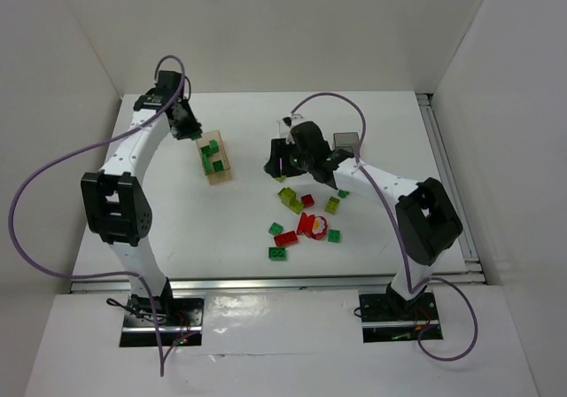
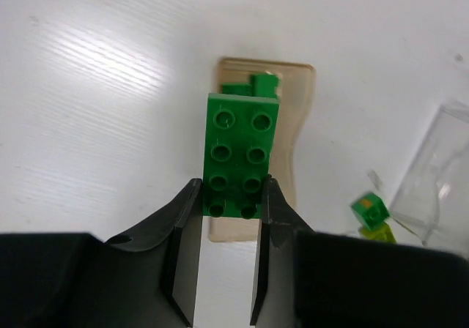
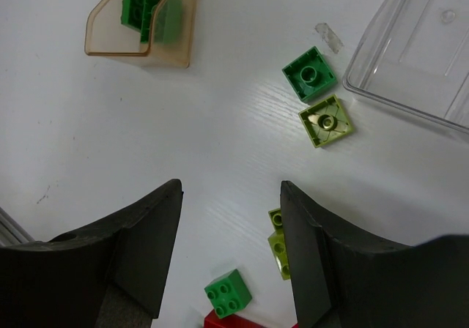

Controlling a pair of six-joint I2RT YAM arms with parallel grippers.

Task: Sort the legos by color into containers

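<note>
Fingers [image 2: 179,225] of the left gripper [image 2: 232,190] are clamped on a dark green brick [image 2: 242,141] above the orange-tan bin [image 2: 299,123]; deposit step judged in hand, release required next, whilst the right gripper [image 3: 231,189], jaws apart, hovers over loose legos [image 3: 309,74].

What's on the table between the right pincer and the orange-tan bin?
Nothing: that stretch of white table is bare from the right pincer to the orange-tan bin, as the right wrist view shows.
</note>
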